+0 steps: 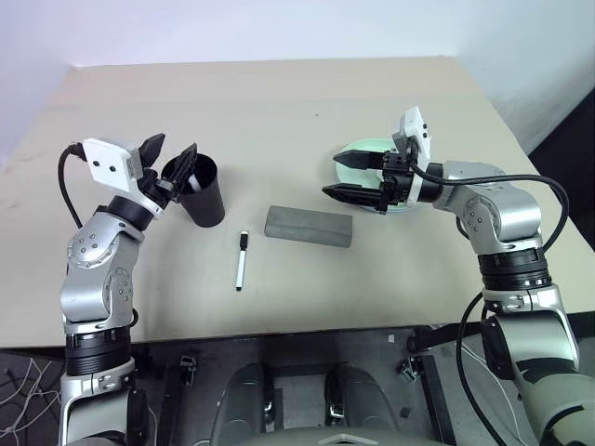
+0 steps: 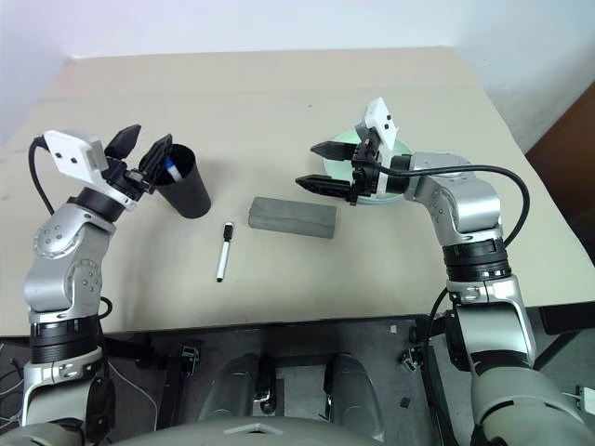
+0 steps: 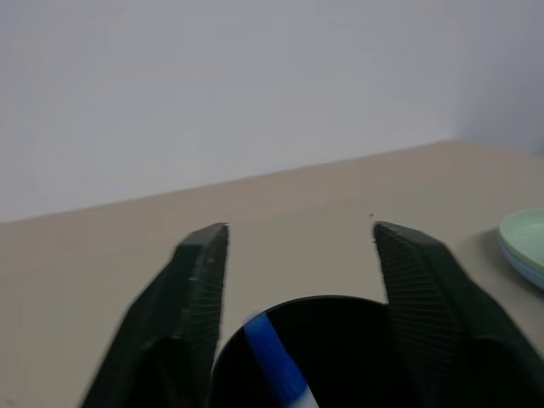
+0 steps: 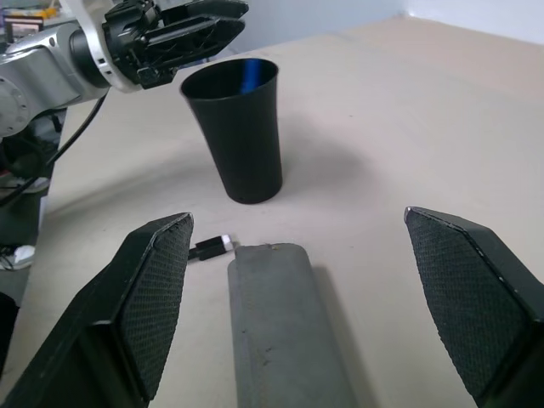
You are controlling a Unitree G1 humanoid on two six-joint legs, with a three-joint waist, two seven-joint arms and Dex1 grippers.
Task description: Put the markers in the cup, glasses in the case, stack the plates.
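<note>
The left pincer (image 1: 170, 155) gapes empty over the cup (image 1: 199, 190), the blue-capped marker (image 3: 276, 361) inside; the right pincer (image 1: 350, 177) hangs wide. Next, I judge: the black-capped marker (image 1: 241, 260) on the bench (image 1: 279, 102)

We see bright, even light with soft shadows on the table (image 1: 279, 102), and the left wrist view blurred.

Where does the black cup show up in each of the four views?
Left eye: cup at left, beside the left claw.
Right eye: at left.
Left wrist: rim between the fingers.
Right wrist: upper middle.
Shared landmark: blue-capped marker inside the cup.
</note>
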